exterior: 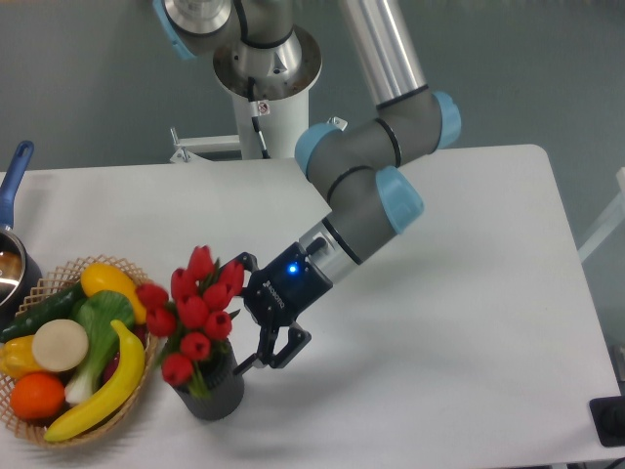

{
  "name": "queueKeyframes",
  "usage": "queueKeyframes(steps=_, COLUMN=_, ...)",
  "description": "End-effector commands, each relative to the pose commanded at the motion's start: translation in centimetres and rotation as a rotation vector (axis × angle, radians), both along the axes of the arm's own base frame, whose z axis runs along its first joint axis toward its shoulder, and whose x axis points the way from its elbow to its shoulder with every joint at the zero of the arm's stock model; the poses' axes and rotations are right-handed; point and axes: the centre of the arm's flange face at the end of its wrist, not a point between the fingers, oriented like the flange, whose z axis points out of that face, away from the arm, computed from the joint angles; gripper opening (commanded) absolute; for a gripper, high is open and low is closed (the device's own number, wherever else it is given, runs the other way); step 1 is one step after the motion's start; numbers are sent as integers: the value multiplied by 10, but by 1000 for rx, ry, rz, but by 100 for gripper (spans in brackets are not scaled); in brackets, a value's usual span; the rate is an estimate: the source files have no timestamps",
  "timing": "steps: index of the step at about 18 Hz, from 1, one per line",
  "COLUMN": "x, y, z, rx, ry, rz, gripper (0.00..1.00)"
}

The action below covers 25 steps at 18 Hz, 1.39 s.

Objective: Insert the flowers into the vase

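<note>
The flowers, a bunch of red tulip heads with green stems, stand upright with their stems down inside the vase, a short dark cylinder near the table's front edge. My gripper hangs just to the right of the bunch, angled down and to the left. Its jaws are apart and hold nothing. The left fingertip is close to the vase's rim; I cannot tell whether it touches it.
A woven basket of fruit and vegetables stands right beside the vase on its left. A pot with a blue handle is at the left edge. The robot's base stands behind the white table.
</note>
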Motion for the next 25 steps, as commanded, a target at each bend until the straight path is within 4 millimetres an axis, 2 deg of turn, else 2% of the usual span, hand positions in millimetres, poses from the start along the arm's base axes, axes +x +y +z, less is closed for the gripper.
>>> queueKeyframes(steps=5, x=-7, y=-15, z=26, rx=-96, ry=154, rz=54, gripper=100)
queueKeyframes(steps=7, x=-17, y=-25, z=50, rx=-127, ry=235, rz=101, gripper=100)
queueKeyframes(steps=8, x=-31, y=-41, z=69, rx=-176, ry=318, rz=157, gripper=100)
queueKeyframes(steps=9, x=-37, y=-51, z=82, rx=-207, ry=370, rz=192, gripper=100)
queueKeyframes(steps=10, x=-43, y=-68, z=106, rx=-231, ry=439, rz=240, gripper=100)
queueKeyframes(steps=12, x=-43, y=-95, z=154, rx=-277, ry=560, rz=322, gripper=100)
queueKeyframes(steps=14, x=-47, y=-112, z=174, rx=-376, ry=634, rz=358, gripper=100)
queueKeyframes(steps=15, x=-50, y=-114, z=182, rx=-397, ry=654, rz=351, gripper=100)
queueKeyframes(steps=17, x=-53, y=-119, z=192, rx=-432, ry=681, rz=284, gripper=100)
queueKeyframes(steps=20, x=-65, y=-154, z=200, rx=-487, ry=777, rz=201, gripper=100)
queueKeyframes(steps=25, x=-67, y=-166, z=199, rx=-498, ry=776, rz=202, gripper=100)
